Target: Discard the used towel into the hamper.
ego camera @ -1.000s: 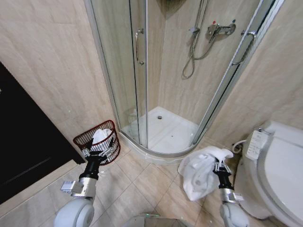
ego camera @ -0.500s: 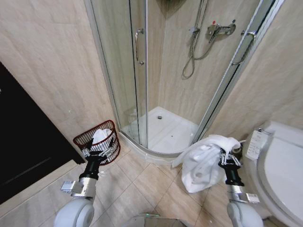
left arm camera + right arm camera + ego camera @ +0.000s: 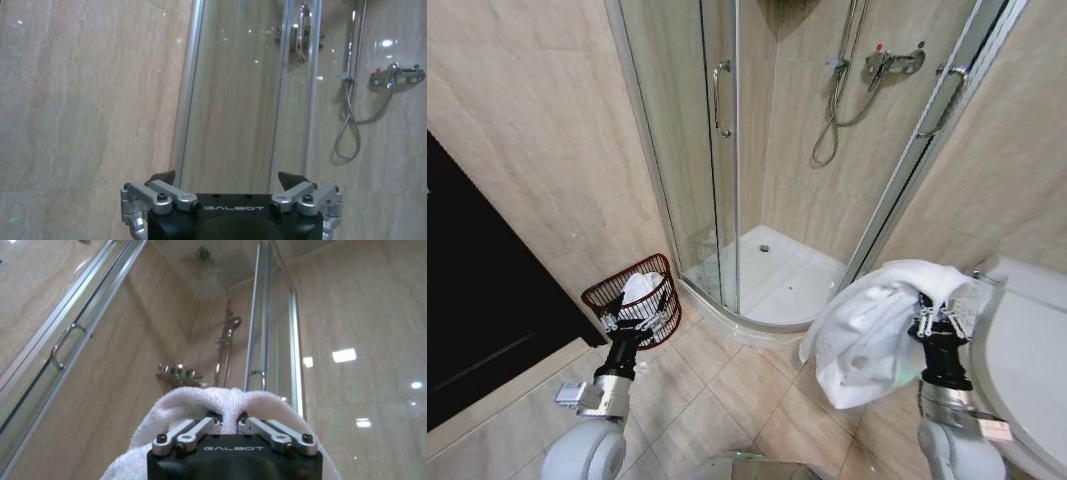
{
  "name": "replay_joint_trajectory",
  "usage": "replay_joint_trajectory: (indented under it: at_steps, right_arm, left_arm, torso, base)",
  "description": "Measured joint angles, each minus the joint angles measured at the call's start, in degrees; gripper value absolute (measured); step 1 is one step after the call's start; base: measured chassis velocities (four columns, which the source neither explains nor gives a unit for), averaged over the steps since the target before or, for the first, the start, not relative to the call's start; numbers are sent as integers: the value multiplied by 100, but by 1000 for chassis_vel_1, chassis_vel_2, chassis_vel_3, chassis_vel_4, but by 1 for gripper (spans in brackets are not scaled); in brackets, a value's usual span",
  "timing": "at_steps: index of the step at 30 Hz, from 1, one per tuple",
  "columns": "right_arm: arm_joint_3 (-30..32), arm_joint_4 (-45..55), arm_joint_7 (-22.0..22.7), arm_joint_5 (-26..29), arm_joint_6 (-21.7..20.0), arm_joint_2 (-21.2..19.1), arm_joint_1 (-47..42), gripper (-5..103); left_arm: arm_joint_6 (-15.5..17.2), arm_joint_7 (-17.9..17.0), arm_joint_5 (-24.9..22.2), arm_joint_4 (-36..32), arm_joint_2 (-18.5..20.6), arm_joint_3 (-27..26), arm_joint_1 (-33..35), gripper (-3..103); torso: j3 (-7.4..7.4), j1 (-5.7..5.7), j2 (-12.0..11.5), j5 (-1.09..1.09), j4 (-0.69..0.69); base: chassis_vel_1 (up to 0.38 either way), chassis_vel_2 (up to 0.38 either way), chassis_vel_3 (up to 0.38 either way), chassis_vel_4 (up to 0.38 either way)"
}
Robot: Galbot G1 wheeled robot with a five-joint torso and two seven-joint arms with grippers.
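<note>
— Hanging from the right gripper (image 3: 938,322), what is that?
— One white towel (image 3: 867,335), thick terry, bunched and draped in folds, held up off the floor between the shower (image 3: 772,270) and the toilet (image 3: 1027,350). The wrist view shows the fingers (image 3: 200,427) pinched together on a ridge of the cloth.
— And the hamper (image 3: 632,297)?
— One round, dark reddish-brown openwork basket, on the floor by the wall, left of the shower, with white cloth (image 3: 640,287) already inside.
— The left gripper (image 3: 635,322)?
— Raised in front of the hamper, fingers (image 3: 162,178) spread wide, holding nothing.
— The count?
— Two grippers, one hamper, one held towel.
</note>
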Motion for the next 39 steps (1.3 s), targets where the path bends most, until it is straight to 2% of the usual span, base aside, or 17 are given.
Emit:
replay_joint_trajectory:
  at_steps: [8,18,39]
  right_arm:
    - [210,298,197,43,93,-12,-91,9]
    - [329,849,238,120,70,-33,-269,9]
    - [565,1186,189,272,221,-69,-262,9]
  left_arm:
    - [0,0,0,0,0,0,0,100]
    - [0,0,0,0,0,0,0,100]
    - [0,0,0,0,0,0,0,100]
  torso:
    - [0,0,0,-1,0]
    - [5,3,7,-1,-1]
    - [236,164,403,-1,-1]
  base:
    - [0,0,0,0]
    - [0,0,0,0]
    - [0,0,0,0]
